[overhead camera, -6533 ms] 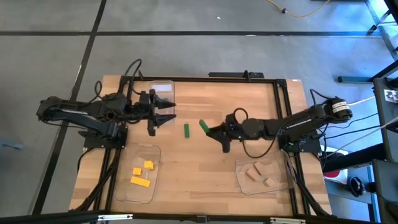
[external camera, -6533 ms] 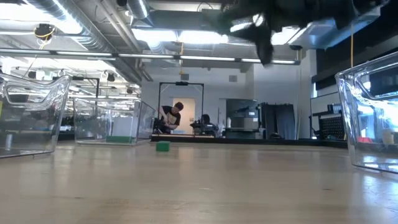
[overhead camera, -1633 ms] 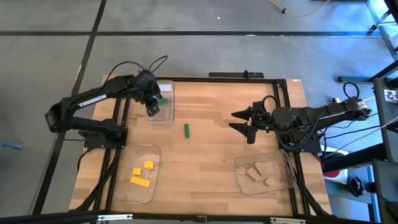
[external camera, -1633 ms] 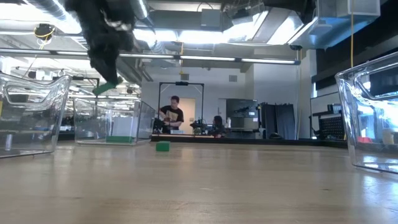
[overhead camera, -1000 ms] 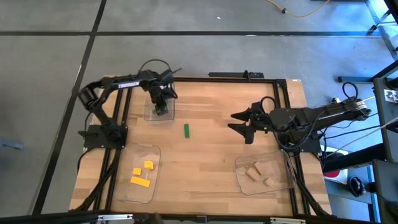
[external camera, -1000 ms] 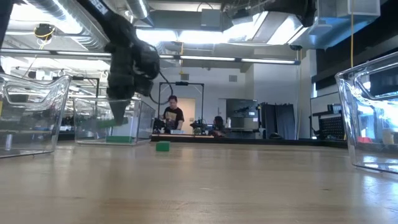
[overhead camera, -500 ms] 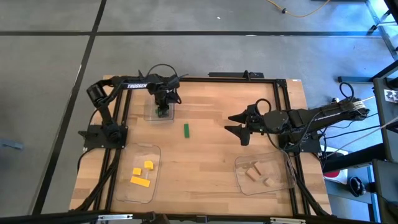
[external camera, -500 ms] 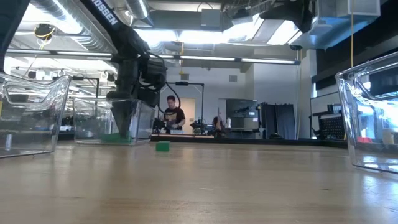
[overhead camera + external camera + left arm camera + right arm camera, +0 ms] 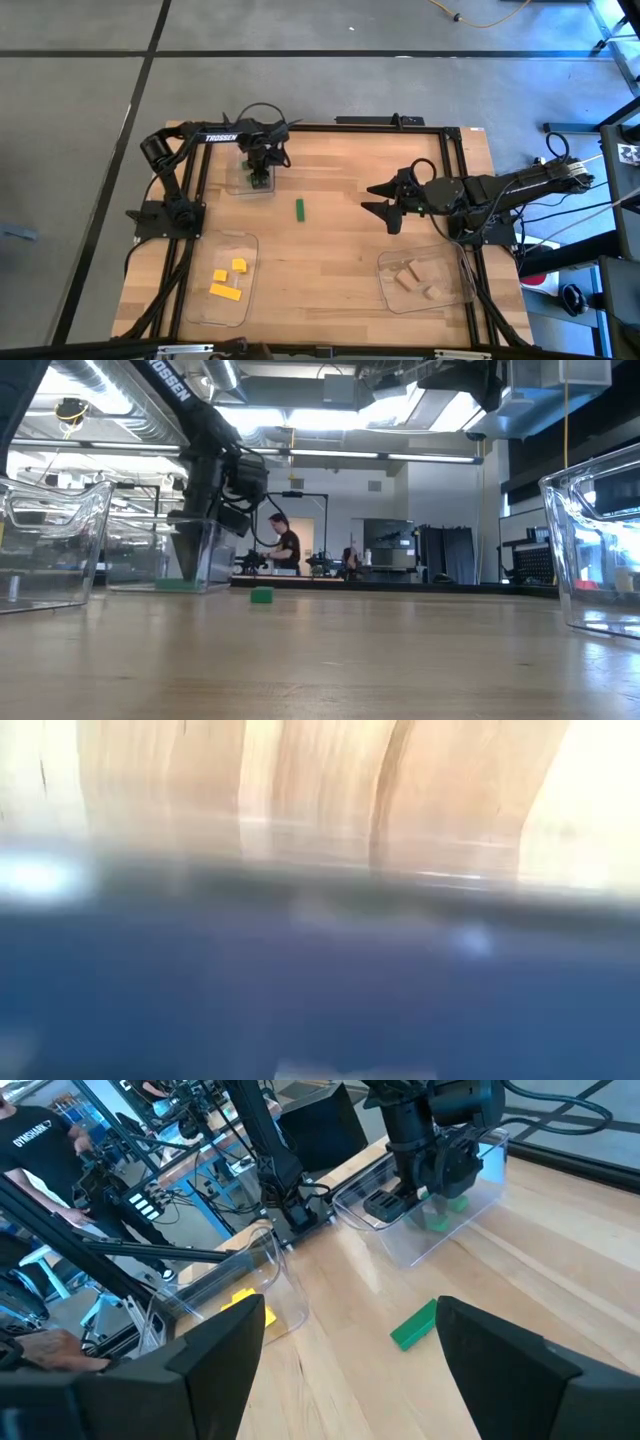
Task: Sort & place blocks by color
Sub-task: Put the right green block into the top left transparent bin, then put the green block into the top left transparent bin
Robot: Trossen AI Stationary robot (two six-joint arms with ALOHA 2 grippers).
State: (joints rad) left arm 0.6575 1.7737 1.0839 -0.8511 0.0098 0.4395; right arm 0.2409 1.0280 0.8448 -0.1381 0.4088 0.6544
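The far-left clear tray holds green blocks lying on its floor. My left gripper reaches down into that tray, open, with the green blocks beside its fingertips. Whether it touches one I cannot tell. The left wrist view is only blur. One more green block lies flat on the bare table, also visible in the right wrist view. My right gripper hovers open to the right of it, with nothing between its fingers.
A near-left clear tray holds yellow blocks. A near-right clear tray holds tan blocks. Bare wood lies between the trays. People stand in the room beyond the table.
My left gripper has carried a green block down into the far-left tray until its tips reached the tray floor; the block now lies there. The tray has shifted a little toward the table's left edge.
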